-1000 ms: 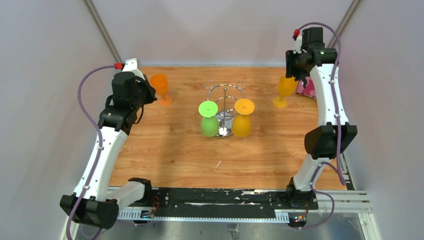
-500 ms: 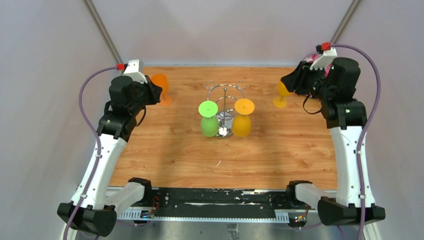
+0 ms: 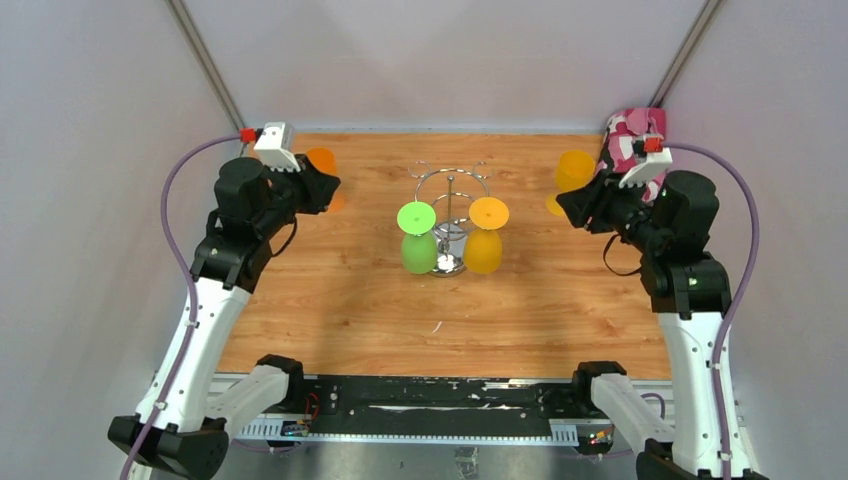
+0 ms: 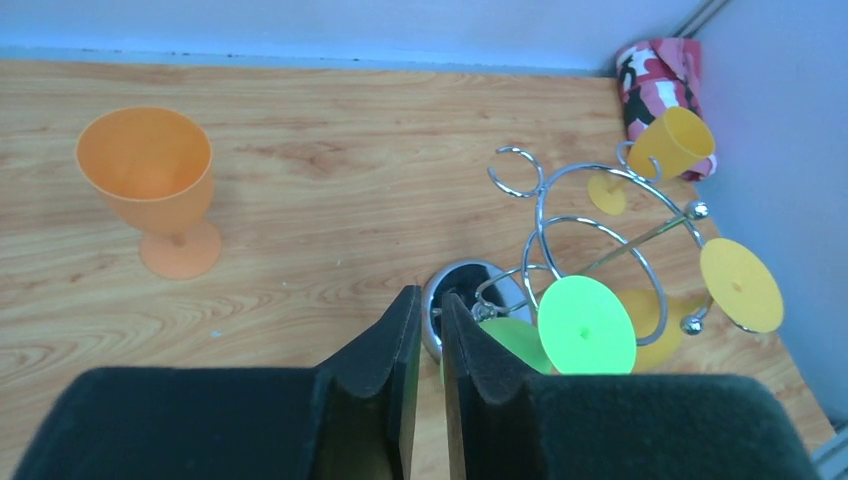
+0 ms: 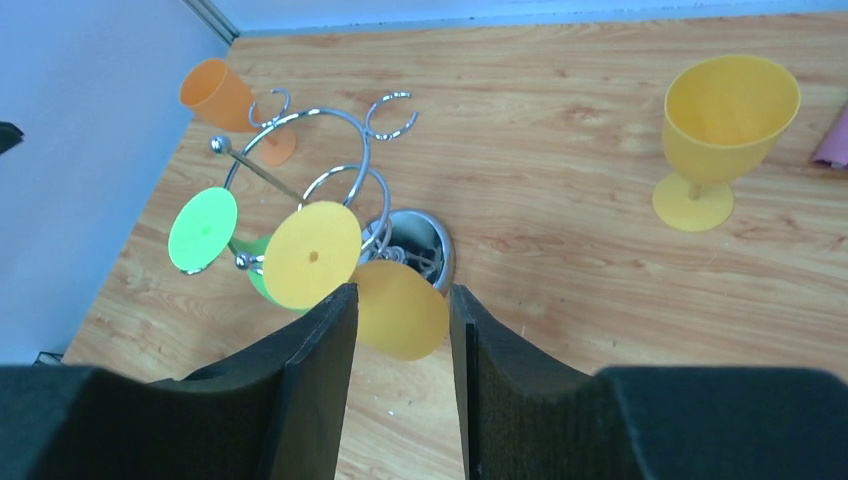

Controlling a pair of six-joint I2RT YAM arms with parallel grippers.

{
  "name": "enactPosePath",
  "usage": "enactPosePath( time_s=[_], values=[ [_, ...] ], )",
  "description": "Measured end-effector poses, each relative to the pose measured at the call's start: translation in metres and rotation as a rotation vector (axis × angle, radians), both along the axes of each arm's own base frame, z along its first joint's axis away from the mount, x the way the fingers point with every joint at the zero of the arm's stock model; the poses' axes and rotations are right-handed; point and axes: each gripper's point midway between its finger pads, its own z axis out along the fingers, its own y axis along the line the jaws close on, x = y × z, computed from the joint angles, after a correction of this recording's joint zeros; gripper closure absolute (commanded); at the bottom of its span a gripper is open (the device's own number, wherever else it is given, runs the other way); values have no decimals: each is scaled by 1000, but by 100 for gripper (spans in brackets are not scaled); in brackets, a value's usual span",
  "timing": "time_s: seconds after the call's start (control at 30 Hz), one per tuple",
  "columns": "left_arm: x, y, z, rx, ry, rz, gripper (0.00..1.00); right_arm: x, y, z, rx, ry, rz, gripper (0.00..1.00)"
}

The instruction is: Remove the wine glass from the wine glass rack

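The chrome wine glass rack (image 3: pixel 452 190) stands mid-table. A green wine glass (image 3: pixel 418 240) and an orange-yellow wine glass (image 3: pixel 486 240) hang upside down from it. My left gripper (image 3: pixel 330 190) is to the rack's left, raised and shut on nothing. In the left wrist view the gripper (image 4: pixel 425 300) points at the rack (image 4: pixel 560 230) and the green foot (image 4: pixel 586 325). My right gripper (image 3: pixel 565 205) is to the rack's right, open and empty. In the right wrist view the gripper (image 5: pixel 402 300) frames the orange-yellow glass (image 5: pixel 400 310) from a distance.
An orange glass (image 4: pixel 150 180) stands upright at the back left, partly hidden behind my left gripper in the top view. A yellow glass (image 3: pixel 573 172) stands upright at the back right. A pink patterned cloth (image 3: pixel 630 125) lies in the back right corner.
My right gripper has drawn away from the yellow glass, left standing, and turned towards the rack. My left gripper has shifted right, in front of the orange glass.
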Motion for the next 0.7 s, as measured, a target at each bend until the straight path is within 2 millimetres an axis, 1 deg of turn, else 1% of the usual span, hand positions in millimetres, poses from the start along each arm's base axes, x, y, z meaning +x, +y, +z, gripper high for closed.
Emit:
enactPosePath(
  time_s=[0.1,0.2,0.27,0.33,0.4,0.57,0.63,0.7],
  values=[
    [-6,-1,6,-12,-17,-11,77,-6,-1,-12,-2,16,-9,54],
    [-14,-4,17,-35,-47,-32,75,-6,2,-16,18,28,-2,54],
    [-18,-7,24,-58,-65,-51,74,-6,11,-18,67,27,36,54],
    [-19,-11,29,-76,-78,-69,73,-10,21,-28,123,51,84,53],
    [-19,-14,33,-92,-84,-84,73,-13,29,-34,167,80,119,53],
    [-18,-21,36,-115,-91,-114,73,-15,48,-22,279,73,221,54],
    [-18,-23,35,-121,-89,-122,73,-15,55,-25,329,88,261,54],
    [-17,-24,33,-123,-87,-125,73,-14,60,-33,366,122,280,54]
  ],
)
